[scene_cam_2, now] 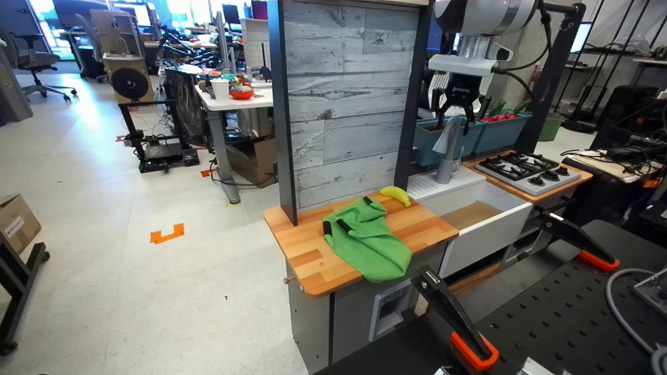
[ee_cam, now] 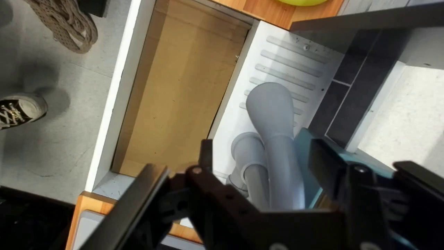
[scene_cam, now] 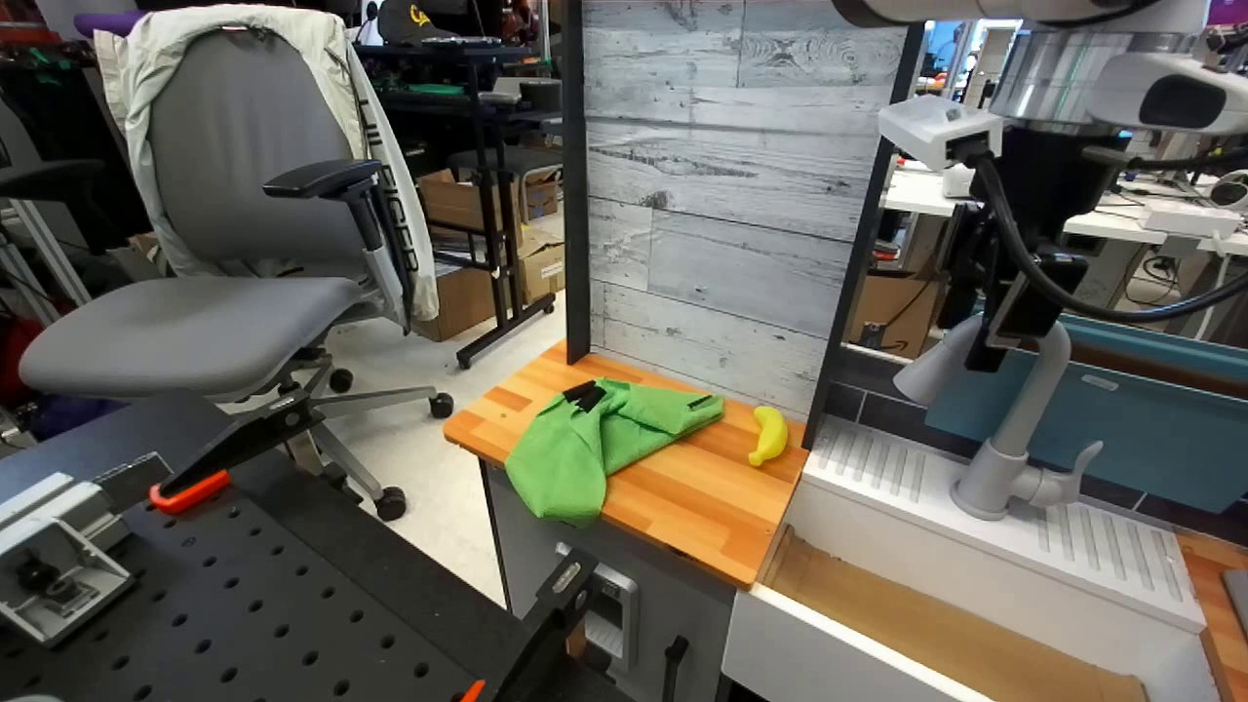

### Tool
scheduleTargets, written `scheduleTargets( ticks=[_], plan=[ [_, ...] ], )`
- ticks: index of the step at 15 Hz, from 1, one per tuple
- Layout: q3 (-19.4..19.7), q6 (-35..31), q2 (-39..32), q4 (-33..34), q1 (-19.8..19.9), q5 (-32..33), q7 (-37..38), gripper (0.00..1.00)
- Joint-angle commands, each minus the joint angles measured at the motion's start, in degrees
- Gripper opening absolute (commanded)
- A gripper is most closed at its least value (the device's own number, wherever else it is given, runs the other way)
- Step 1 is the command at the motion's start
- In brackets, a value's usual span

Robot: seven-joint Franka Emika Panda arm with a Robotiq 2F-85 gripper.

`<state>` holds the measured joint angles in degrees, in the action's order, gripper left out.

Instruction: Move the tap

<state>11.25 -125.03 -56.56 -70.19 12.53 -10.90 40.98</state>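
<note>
The tap (scene_cam: 1022, 409) is a light grey gooseneck standing on the white ridged ledge behind the sink, with a small side lever at its base. It also shows in an exterior view (scene_cam_2: 447, 156) and the wrist view (ee_cam: 282, 149). Its spout points along the ledge toward the plank panel, over the ridges and not over the basin. My gripper (ee_cam: 263, 154) is open, pointing down, its fingers on either side of the arch, with gaps on both sides in the wrist view. The gripper shows in both exterior views (scene_cam: 985, 336) (scene_cam_2: 453, 126) at the arch's top, partly hiding it.
The white sink (ee_cam: 114, 86) has a brown bottom. A blue planter (scene_cam: 1150, 429) stands close behind the tap. A grey plank panel (scene_cam: 731, 195) with a dark frame rises beside the ledge. A green cloth (scene_cam_2: 370, 245) and yellow banana (scene_cam_2: 396, 195) lie on the wooden counter (scene_cam_2: 307, 260).
</note>
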Motion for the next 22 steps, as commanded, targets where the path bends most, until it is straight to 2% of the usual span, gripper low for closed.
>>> scheduleTargets(
  ticks=[1, 5, 7, 8, 17, 22],
  plan=[
    [0.6, -0.9, -2.9, 4.0, 0.5, 0.4, 0.0, 0.42],
    [1.4, -1.4, -3.5, 4.2, 0.6, 1.8, -1.9, 0.12],
    [1.6, -0.8, -3.5, 4.8, 0.8, 2.6, -4.1, 0.02],
    [1.7, -0.6, -3.5, 4.8, 0.9, 2.9, -5.5, 0.06],
    [3.7, 3.9, -3.8, 6.5, 1.1, 9.6, -22.5, 0.06],
    [3.9, 7.2, -3.5, 7.2, 2.5, 12.6, -32.7, 0.06]
  ],
)
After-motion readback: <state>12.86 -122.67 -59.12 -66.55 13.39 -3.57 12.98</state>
